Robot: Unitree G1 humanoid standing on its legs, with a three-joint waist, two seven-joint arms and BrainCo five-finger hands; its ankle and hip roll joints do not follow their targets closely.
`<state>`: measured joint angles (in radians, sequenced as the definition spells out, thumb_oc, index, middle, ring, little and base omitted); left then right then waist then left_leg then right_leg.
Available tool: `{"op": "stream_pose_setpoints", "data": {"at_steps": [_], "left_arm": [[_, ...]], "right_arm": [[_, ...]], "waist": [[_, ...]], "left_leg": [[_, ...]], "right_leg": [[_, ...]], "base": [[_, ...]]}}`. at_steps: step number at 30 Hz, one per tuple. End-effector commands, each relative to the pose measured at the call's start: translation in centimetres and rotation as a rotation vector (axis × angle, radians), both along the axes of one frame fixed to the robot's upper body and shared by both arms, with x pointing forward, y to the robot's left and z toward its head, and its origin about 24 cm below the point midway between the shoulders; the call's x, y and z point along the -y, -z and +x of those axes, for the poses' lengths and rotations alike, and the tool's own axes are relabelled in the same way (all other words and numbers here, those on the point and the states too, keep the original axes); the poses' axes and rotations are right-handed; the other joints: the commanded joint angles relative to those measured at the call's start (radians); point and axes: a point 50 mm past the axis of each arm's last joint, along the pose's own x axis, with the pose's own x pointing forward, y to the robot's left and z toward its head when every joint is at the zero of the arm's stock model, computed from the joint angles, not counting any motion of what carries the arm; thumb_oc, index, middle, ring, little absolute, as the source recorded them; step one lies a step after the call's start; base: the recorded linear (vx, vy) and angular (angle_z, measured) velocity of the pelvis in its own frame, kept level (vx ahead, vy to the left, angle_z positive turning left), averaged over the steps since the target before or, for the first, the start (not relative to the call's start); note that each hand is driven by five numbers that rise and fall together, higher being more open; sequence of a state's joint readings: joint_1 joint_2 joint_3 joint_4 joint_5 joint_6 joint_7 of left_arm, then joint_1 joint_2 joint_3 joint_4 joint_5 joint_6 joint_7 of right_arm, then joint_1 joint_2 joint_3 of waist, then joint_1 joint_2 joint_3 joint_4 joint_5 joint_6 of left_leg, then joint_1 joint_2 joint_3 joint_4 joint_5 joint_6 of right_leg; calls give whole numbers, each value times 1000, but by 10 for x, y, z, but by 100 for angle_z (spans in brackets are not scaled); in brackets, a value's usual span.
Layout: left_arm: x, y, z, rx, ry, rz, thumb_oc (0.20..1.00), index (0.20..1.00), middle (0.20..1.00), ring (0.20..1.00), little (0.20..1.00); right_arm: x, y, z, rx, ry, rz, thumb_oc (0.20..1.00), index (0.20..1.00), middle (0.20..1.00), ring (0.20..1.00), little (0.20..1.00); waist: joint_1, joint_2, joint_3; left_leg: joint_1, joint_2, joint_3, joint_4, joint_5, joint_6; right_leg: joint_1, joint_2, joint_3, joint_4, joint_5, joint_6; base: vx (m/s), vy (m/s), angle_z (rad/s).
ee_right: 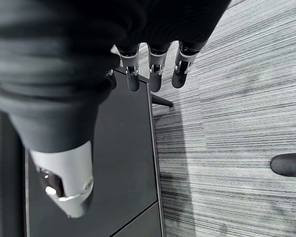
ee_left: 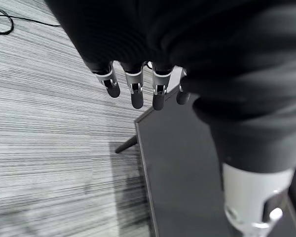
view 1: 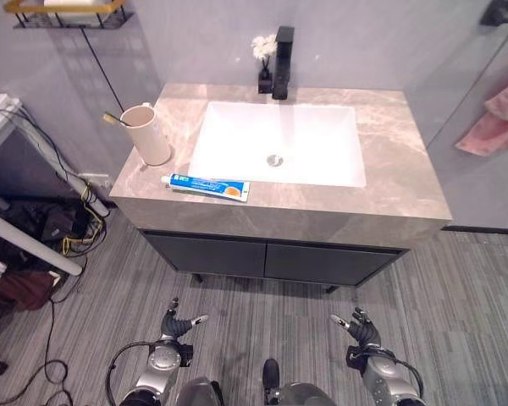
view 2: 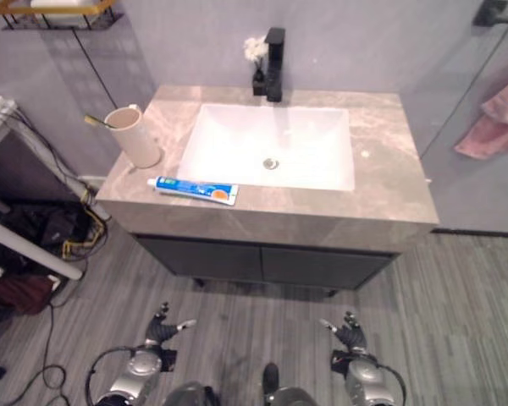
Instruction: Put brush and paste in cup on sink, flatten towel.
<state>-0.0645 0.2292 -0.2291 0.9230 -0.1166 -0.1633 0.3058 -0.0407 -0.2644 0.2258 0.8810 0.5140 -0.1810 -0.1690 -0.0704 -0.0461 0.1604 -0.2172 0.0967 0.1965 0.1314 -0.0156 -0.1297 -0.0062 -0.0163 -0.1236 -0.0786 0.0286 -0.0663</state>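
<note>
A pink cup [view 1: 149,134] stands on the marble sink counter [view 1: 389,161] at its left end, with a toothbrush [view 1: 114,119] leaning out of it. A blue and white toothpaste tube [view 1: 206,186] lies flat near the counter's front edge, just right of the cup. A pink towel [view 1: 496,118] hangs at the far right in front of the wall. My left hand [view 1: 177,326] and right hand [view 1: 359,330] hang low in front of the cabinet, fingers relaxed and holding nothing. Each wrist view shows its own fingers [ee_left: 134,91] [ee_right: 155,74] straight over the floor.
The white basin [view 1: 275,144] fills the counter's middle, with a black tap [view 1: 282,63] and a small flower vase [view 1: 263,59] behind it. Dark cabinet doors [view 1: 271,260] sit below. Cables and a white frame [view 1: 25,228] clutter the floor at left.
</note>
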Motion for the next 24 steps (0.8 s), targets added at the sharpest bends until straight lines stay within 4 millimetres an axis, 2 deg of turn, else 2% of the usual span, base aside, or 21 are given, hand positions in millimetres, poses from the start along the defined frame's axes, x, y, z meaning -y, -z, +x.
{"op": "stream_pose_setpoints", "data": {"at_steps": [1, 2, 3, 4, 6, 8, 11, 13, 15, 16, 17, 18, 19, 20, 21, 22, 23, 24], "left_arm": [[-4, -7, 2, 43, 77, 68, 1000, 1000, 1000, 1000, 1000], [-5, -7, 1, 41, 93, 80, 1000, 1000, 1000, 1000, 1000], [-8, -6, 0, 19, 176, 142, 1000, 1000, 1000, 1000, 1000], [-11, -5, -3, 3, 176, 145, 1000, 1000, 1000, 1000, 1000], [-18, -2, -6, -31, 220, 198, 1000, 1000, 1000, 1000, 1000], [-27, 3, -13, -76, 190, 213, 1000, 1000, 1000, 1000, 1000], [-28, 14, -26, -163, 181, 206, 1000, 1000, 1000, 1000, 1000], [-25, 20, -34, -221, 213, 216, 1000, 1000, 1000, 1000, 1000], [-21, 28, -45, -283, 212, 188, 1000, 1000, 1000, 1000, 1000], [-21, 28, -45, -283, 212, 188, 1000, 1000, 1000, 1000, 1000], [-18, 35, -58, -345, 206, 154, 1000, 1000, 1000, 1000, 1000], [-17, 40, -68, -388, 187, 116, 1000, 1000, 1000, 1000, 1000], [-17, 40, -67, -384, 184, 107, 1000, 1000, 1000, 1000, 1000], [-18, 39, -65, -387, 227, 133, 1000, 1000, 1000, 1000, 1000], [-11, 40, -66, -381, 280, 145, 1000, 1000, 1000, 1000, 1000], [-11, 40, -66, -381, 280, 145, 1000, 1000, 1000, 1000, 1000], [-13, 42, -76, -397, 236, 120, 1000, 1000, 1000, 1000, 1000], [-13, 42, -76, -397, 236, 120, 1000, 1000, 1000, 1000, 1000]], "right_arm": [[15, -8, 2, 43, -34, -62, 1000, 1000, 1000, 1000, 1000], [19, -10, 2, 48, -28, -69, 1000, 1000, 1000, 1000, 1000], [26, -12, 4, 66, 39, -60, 1000, 1000, 1000, 1000, 1000], [27, -12, 4, 65, 33, -62, 1000, 1000, 1000, 1000, 1000], [35, -14, 7, 74, 71, -71, 1000, 1000, 1000, 1000, 1000], [39, -18, 10, 105, 122, -50, 1000, 1000, 1000, 1000, 1000], [41, -16, 9, 116, 173, -7, 1000, 1000, 1000, 1000, 1000], [40, -17, 12, 115, 156, -11, 1000, 1000, 1000, 1000, 1000], [38, -16, 15, 109, 145, -9, 1000, 1000, 1000, 1000, 1000], [39, -16, 15, 109, 145, -9, 1000, 1000, 1000, 1000, 1000], [35, -13, 14, 79, 116, -20, 1000, 1000, 1000, 1000, 1000], [33, -10, 13, 61, 103, -22, 1000, 1000, 1000, 1000, 1000], [32, -6, 9, 33, 87, -18, 1000, 1000, 1000, 1000, 1000], [30, -2, 5, 5, 72, -20, 1000, 1000, 1000, 1000, 1000], [26, 7, -6, -59, 40, -31, 1000, 1000, 1000, 1000, 1000], [26, 7, -6, -59, 40, -31, 1000, 1000, 1000, 1000, 1000], [27, 15, -20, -133, 14, -55, 1000, 1000, 1000, 1000, 1000], [27, 15, -20, -133, 13, -55, 1000, 1000, 1000, 1000, 1000]], "waist": [[35, 31, 11], [40, 38, 12], [36, 44, 14], [37, 47, 9], [39, 40, 4], [40, 36, -9], [40, 32, -11], [37, 37, -8], [30, 53, 5], [30, 53, 5], [28, 57, 2], [25, 57, -5], [21, 50, -3], [20, 41, -5], [30, 34, -2], [30, 34, -1], [51, 33, -16], [49, 34, -16]], "left_leg": [[-37, -32, -106, -37, 127, 29], [-37, -34, -127, -49, 138, 26], [-30, -42, -137, -33, 124, 35], [-18, -42, -130, -43, 117, 41], [-14, -73, -136, -1, 85, 59], [0, -85, -109, 6, 56, 81], [40, -97, -68, -1, 19, 111], [67, -98, -48, -14, 7, 126], [111, -85, -33, -38, 0, 132], [111, -86, -33, -38, 0, 132], [142, -86, -20, -48, -14, 131], [160, -86, -14, -54, -15, 124], [174, -92, -24, -48, -29, 119], [171, -102, -35, -35, -36, 117], [165, -93, -36, -14, -13, 106], [166, -93, -36, -14, -13, 105], [164, -91, -50, -37, 11, 90], [165, -91, -52, -38, 12, 90]], "right_leg": [[6, -35, 74, 67, -32, 154], [14, -34, 89, 76, -41, 154], [24, -34, 109, 98, -69, 158], [22, -34, 122, 112, -74, 158], [23, -48, 156, 148, -89, 168], [19, -64, 184, 194, -94, 181], [-10, -81, 207, 274, -64, 213], [-71, -88, 210, 371, 15, 244], [-135, -76, 192, 454, 30, 247], [-135, -76, 192, 454, 29, 247], [-165, -84, 140, 408, 19, 241], [-176, -87, 121, 334, 8, 236], [-177, -101, 101, 226, 27, 233], [-158, -103, 120, 212, 38, 236], [-130, -108, 140, 177, 70, 242], [-129, -107, 140, 177, 70, 242], [-87, -109, 109, 106, 62, 231], [-85, -109, 108, 105, 62, 231]], "base": [[340, 186, -71], [396, 223, -82], [316, 185, -94], [311, 209, -71], [279, 207, -70], [293, 212, -81], [211, 186, -26], [171, 169, -53], [125, 145, -58], [168, 119, -19], [193, 65, -17], [279, 25, -18], [204, -74, -24], [163, -125, -23], [77, -86, 0], [60, -123, 52], [27, -76, 65], [47, -98, 58]]}}
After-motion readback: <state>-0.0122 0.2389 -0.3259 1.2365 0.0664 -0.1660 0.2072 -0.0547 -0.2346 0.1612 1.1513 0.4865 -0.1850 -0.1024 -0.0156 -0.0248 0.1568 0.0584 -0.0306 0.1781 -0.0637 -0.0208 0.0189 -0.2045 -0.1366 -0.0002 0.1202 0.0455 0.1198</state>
